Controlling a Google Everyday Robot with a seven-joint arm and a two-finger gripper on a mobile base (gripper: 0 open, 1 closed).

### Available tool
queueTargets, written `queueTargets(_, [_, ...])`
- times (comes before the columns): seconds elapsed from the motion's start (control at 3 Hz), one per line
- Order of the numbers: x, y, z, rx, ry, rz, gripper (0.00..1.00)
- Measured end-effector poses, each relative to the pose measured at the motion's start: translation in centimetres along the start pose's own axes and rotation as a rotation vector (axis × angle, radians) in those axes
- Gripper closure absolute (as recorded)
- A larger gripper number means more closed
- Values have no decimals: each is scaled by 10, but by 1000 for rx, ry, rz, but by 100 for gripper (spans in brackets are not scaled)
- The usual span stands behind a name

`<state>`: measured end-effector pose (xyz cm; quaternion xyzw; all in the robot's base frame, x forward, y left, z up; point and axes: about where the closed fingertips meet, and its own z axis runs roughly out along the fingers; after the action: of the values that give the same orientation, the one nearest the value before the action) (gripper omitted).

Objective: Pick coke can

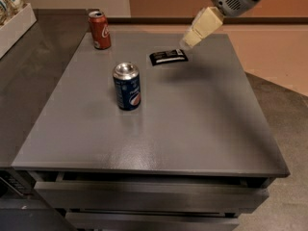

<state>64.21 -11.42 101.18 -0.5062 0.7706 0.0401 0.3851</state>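
Observation:
The coke can [99,30], red with white script and a silver top, stands upright at the far left corner of the grey table [192,129]. My gripper [189,40] hangs above the far middle of the table, well to the right of the coke can and just above and right of a flat black packet [168,57]. It holds nothing that I can see. The arm enters from the upper right.
A dark blue Pepsi can [127,86] stands upright left of the table's middle, nearer to me than the coke can. A white bin with snack bags [13,18] sits on the counter at far left. Drawers run under the table's front edge.

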Motion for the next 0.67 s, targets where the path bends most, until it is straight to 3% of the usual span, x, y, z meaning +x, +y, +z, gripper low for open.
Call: queueTargets(0.67, [-29,-6,30,-63,-59,83,0])
